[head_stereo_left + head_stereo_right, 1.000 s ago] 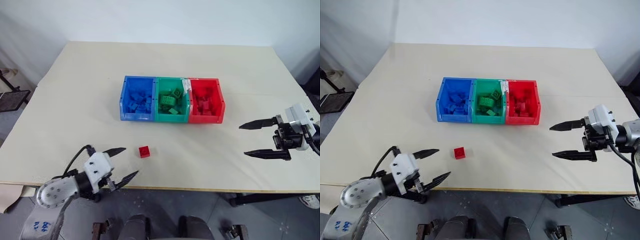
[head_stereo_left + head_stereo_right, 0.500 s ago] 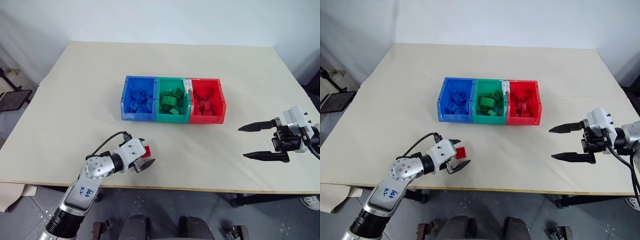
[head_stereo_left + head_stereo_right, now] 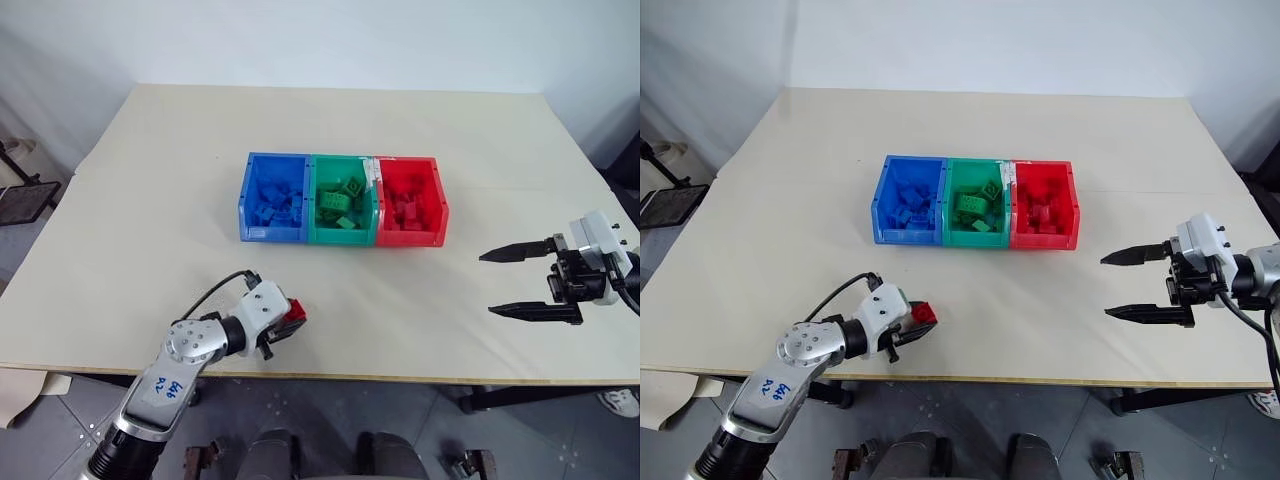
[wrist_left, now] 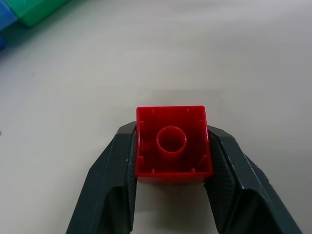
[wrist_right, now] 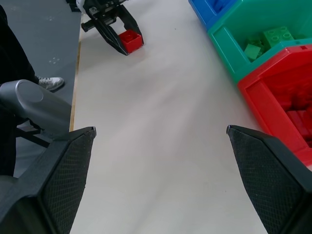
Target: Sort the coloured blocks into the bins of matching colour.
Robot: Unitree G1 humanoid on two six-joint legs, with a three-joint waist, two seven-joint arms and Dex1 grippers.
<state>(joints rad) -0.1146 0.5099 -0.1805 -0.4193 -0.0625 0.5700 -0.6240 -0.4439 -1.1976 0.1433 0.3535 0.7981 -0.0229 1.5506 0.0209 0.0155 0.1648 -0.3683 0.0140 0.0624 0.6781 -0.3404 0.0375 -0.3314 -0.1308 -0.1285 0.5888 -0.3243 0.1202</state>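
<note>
One red brick clamped between left claw fingers, right claw spread open

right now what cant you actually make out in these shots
- Red brick: its studded face is turned away in the left wrist view, and the left gripper covers most of it in the eye views.
- Whether the brick is lifted off the table or touching it: no view settles this.
- How many bricks lie in the red bin: too small in the eye views, cut off by the edge in the right wrist view.
</note>
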